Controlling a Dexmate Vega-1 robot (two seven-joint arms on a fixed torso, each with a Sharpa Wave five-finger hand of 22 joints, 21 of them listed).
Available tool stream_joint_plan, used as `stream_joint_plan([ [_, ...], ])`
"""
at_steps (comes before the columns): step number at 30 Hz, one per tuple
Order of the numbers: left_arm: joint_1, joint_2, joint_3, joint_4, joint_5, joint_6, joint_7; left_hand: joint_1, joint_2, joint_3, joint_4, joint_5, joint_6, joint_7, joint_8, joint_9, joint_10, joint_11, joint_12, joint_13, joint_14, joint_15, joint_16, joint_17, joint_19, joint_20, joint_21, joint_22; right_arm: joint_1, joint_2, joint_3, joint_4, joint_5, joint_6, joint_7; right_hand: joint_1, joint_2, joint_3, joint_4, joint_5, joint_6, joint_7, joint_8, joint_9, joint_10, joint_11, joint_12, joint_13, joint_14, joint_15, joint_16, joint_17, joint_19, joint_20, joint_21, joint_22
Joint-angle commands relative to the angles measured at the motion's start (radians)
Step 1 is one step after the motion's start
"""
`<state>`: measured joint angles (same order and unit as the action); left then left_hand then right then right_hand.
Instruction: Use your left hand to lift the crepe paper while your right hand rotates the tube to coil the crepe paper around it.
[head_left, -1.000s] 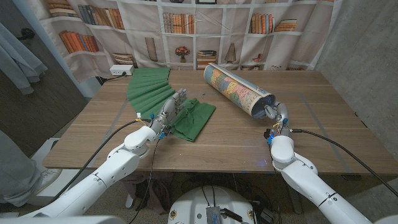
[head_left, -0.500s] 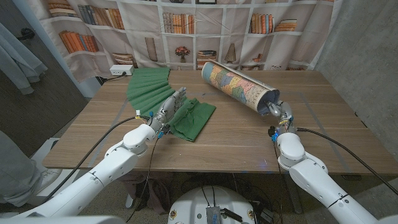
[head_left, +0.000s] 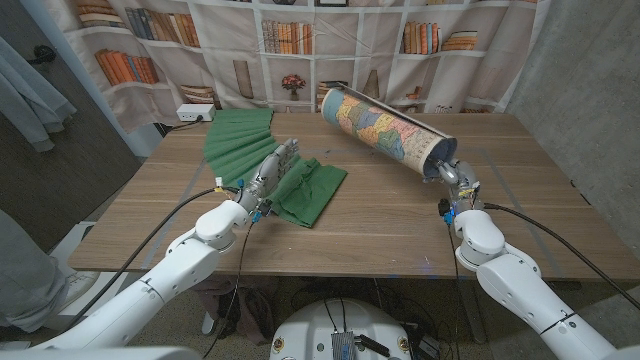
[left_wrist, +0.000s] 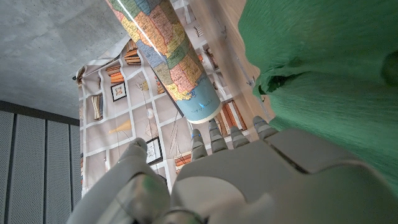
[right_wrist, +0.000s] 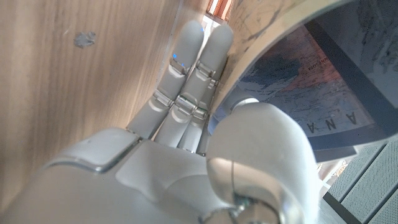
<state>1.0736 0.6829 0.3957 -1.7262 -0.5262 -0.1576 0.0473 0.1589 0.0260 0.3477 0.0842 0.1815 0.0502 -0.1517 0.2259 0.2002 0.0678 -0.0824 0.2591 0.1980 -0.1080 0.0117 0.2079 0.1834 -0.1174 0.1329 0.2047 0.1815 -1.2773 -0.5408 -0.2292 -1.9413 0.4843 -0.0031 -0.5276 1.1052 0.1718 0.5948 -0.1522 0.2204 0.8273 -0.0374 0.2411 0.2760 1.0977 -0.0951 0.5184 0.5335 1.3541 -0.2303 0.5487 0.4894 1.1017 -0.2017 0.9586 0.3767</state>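
Observation:
Green crepe paper (head_left: 305, 188) lies rumpled left of the table's middle, with a pleated fan of it (head_left: 238, 140) behind. My left hand (head_left: 274, 170) stands at its left edge with fingers straight, touching the paper (left_wrist: 323, 74) without gripping it. The map-printed tube (head_left: 385, 128) lies slantwise from the back middle toward the right. My right hand (head_left: 452, 178) grips its near open end. The thumb is inside the rim (right_wrist: 311, 81) and the fingers (right_wrist: 186, 74) are under the outer wall. From the left wrist the tube (left_wrist: 165, 56) shows beyond my left hand (left_wrist: 236, 180).
A white power strip (head_left: 195, 113) sits at the back left corner of the wooden table (head_left: 380, 225). A bookshelf-print backdrop (head_left: 300, 45) hangs close behind the table. Black cables run along both forearms.
My right hand has risen a little and turned, lifting the tube's near end slightly. The left hand has shifted slightly at the paper's edge.

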Motion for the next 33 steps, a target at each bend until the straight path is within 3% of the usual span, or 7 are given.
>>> stream_joint_plan([
  [1, 0.023, 0.036, -0.028, -0.074, 0.010, -0.028, 0.042, 0.011, -0.003, -0.005, 0.001, 0.002, 0.018, 0.003, 0.010, 0.002, 0.020, -0.004, 0.008, 0.005, 0.022, -0.001, 0.012, 0.006, 0.015, 0.006, 0.011, 0.003, -0.024, -0.044, 0.050, -0.006, 0.064, 0.036, 0.057, 0.012, -0.002, 0.009, -0.008, 0.006, 0.009, 0.001, -0.001, 0.000, 0.006, -0.013, 0.009, 0.010, 0.000, -0.001, 0.004, 0.004, 0.006, -0.024, 0.006, -0.002],
  [11, 0.041, 0.110, -0.020, -0.219, 0.174, 0.198, 0.214, 0.014, -0.008, -0.008, -0.003, 0.000, 0.057, 0.004, 0.018, 0.003, 0.045, -0.004, 0.011, 0.010, 0.087, 0.009, 0.026, 0.009, 0.074, 0.042, 0.030, 0.006, -0.029, -0.068, 0.055, -0.013, 0.073, 0.039, 0.068, 0.011, -0.002, 0.009, -0.008, 0.008, 0.010, 0.000, -0.006, -0.001, 0.006, -0.011, 0.012, 0.023, -0.002, -0.001, 0.002, 0.006, 0.005, -0.024, 0.009, -0.010],
  [20, 0.070, 0.119, -0.030, -0.291, 0.245, 0.315, 0.323, 0.021, -0.029, -0.015, -0.014, -0.001, 0.102, 0.014, 0.030, 0.004, 0.100, -0.002, 0.026, 0.013, 0.148, 0.008, 0.040, 0.012, 0.116, 0.057, 0.042, 0.010, -0.026, -0.079, 0.050, -0.010, 0.078, 0.024, 0.068, 0.010, -0.002, 0.009, -0.007, 0.009, 0.011, 0.000, -0.008, -0.002, 0.005, -0.013, 0.009, 0.026, -0.003, -0.001, 0.000, 0.007, 0.003, -0.024, 0.011, -0.016],
  [22, 0.076, 0.116, -0.027, -0.302, 0.275, 0.333, 0.354, 0.023, -0.030, -0.017, -0.016, -0.001, 0.106, 0.017, 0.022, 0.006, -0.002, -0.004, -0.016, 0.017, 0.234, -0.017, 0.058, 0.022, 0.237, 0.030, 0.090, 0.021, -0.026, -0.081, 0.048, -0.010, 0.081, 0.025, 0.071, 0.010, -0.002, 0.009, -0.007, 0.009, 0.012, 0.001, -0.009, -0.002, 0.005, -0.013, 0.007, 0.025, -0.006, -0.001, -0.003, 0.006, 0.001, -0.024, 0.012, -0.018],
  [24, 0.078, 0.120, -0.026, -0.314, 0.288, 0.355, 0.362, 0.025, -0.030, -0.017, -0.017, -0.001, 0.117, 0.023, 0.023, 0.007, -0.010, -0.007, -0.019, 0.019, 0.267, -0.030, 0.066, 0.028, 0.283, 0.016, 0.112, 0.028, -0.026, -0.082, 0.047, -0.011, 0.079, 0.026, 0.071, 0.010, -0.002, 0.009, -0.007, 0.010, 0.012, 0.001, -0.010, -0.003, 0.004, -0.012, 0.007, 0.028, -0.008, -0.001, -0.005, 0.005, 0.000, -0.024, 0.012, -0.019],
  [31, 0.071, 0.141, -0.013, -0.341, 0.325, 0.427, 0.358, 0.058, -0.031, -0.006, -0.039, -0.001, 0.110, 0.021, 0.016, 0.009, -0.012, -0.008, -0.020, 0.020, 0.252, -0.025, 0.050, 0.035, 0.369, 0.065, 0.154, 0.040, -0.024, -0.089, 0.046, -0.018, 0.079, 0.033, 0.078, 0.010, -0.001, 0.010, -0.007, 0.010, 0.012, 0.001, -0.012, -0.003, 0.004, -0.013, 0.004, 0.029, -0.009, -0.001, -0.007, 0.005, -0.003, -0.025, 0.014, -0.024],
  [33, 0.064, 0.150, -0.005, -0.353, 0.344, 0.457, 0.357, 0.074, -0.033, -0.001, -0.050, -0.002, 0.113, -0.009, 0.015, 0.009, -0.011, -0.005, -0.019, 0.021, 0.257, -0.023, 0.048, 0.036, 0.392, 0.072, 0.163, 0.040, -0.024, -0.090, 0.045, -0.019, 0.080, 0.033, 0.079, 0.010, -0.001, 0.010, -0.007, 0.010, 0.012, 0.001, -0.012, -0.004, 0.004, -0.013, 0.004, 0.029, -0.009, -0.001, -0.007, 0.006, -0.004, -0.025, 0.014, -0.025],
])
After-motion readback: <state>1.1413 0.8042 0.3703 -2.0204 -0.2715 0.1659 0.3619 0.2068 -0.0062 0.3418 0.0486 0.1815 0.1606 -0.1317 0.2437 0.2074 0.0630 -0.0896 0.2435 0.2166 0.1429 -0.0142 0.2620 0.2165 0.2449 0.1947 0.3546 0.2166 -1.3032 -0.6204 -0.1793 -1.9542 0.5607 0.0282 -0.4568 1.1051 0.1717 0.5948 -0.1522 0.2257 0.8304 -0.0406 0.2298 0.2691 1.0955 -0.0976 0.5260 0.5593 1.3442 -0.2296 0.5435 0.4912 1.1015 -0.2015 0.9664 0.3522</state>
